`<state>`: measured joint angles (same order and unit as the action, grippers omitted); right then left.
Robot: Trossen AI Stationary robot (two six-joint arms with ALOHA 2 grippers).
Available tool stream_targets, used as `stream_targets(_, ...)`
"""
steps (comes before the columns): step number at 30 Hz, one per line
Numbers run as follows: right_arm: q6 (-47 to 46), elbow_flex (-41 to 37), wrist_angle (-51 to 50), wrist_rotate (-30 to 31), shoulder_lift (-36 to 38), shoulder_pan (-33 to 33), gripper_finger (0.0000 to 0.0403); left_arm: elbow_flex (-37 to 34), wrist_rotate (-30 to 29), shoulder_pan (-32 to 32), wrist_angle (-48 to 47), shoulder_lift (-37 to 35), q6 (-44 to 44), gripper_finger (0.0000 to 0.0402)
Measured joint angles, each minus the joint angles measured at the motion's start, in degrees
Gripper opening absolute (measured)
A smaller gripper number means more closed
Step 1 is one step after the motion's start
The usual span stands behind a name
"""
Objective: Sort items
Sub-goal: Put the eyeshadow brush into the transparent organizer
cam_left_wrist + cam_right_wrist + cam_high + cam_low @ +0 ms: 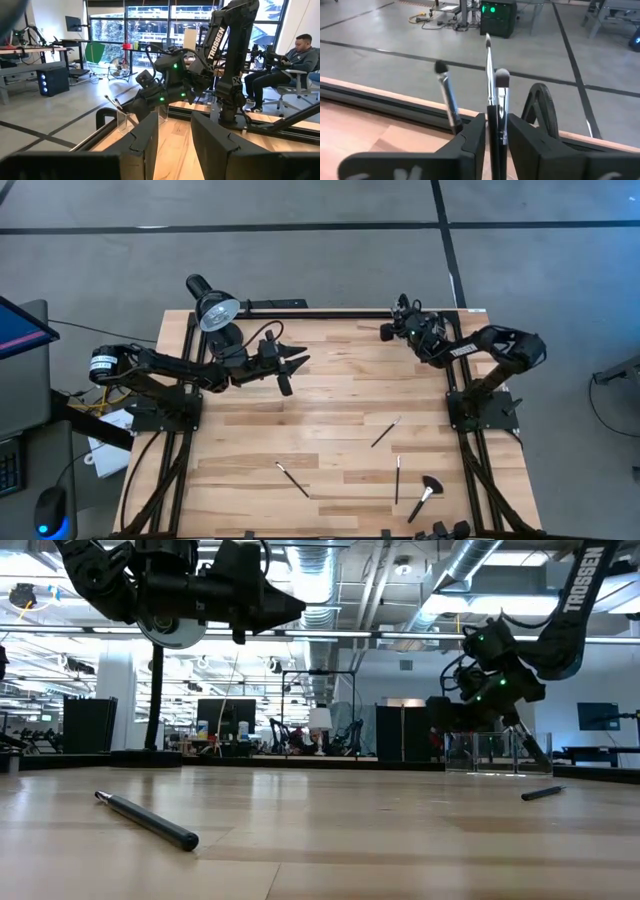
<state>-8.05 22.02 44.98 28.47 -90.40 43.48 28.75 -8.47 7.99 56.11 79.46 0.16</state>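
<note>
A grey concrete floor (300, 205) crossed by dark lines is observed. Large windows (150, 30) are noted; ceiling ducts (480, 560) are lit overhead.

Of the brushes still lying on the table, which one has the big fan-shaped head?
The fan brush, nearest the table's front right corner. Its wide black head spreads out; the other three loose brushes are slim sticks with small tips.

4 brushes (386, 432) flat on table, 3 upright brushes (491, 85) far edge

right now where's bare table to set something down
The wide middle strip of the table between the left claw and the loose brushes is bare. The near right is crowded with brushes; the right claw occupies the far right corner.
</note>
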Motion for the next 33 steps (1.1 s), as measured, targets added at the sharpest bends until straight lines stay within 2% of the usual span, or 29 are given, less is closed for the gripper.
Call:
stream_targets(5,0.12,0.00,-4.69,0.38,4.72,-0.53,0.0077,0.00,0.00,0.00,0.37,0.00,0.00,0.0113)
stream_targets(10,0.85,0.02,-10.46,0.39,13.91,-2.92,0.0077,0.00,0.00,0.00,0.53,0.00,0.00,0.0113)
stream_targets(17,1.01,0.02,-19.84,0.13,27.65,-10.32,0.0077,0.50,0.94,-0.32,0.06,-0.02,-2.02,0.0113)
stream_targets(21,-0.08,0.04,-26.31,-0.20,32.87,-15.92,0.0077,2.88,1.70,-2.63,-4.16,-0.04,-2.10,0.0113)
stream_targets(27,-6.70,0.02,-37.87,-5.50,33.53,-27.48,0.0077,8.55,1.66,-8.11,-17.27,-0.04,2.77,0.0113)
stream_targets(33,-9.97,0.02,-35.35,-5.04,30.67,-42.15,0.0077,12.86,-2.15,-17.39,-29.56,-0.07,9.87,0.0113)
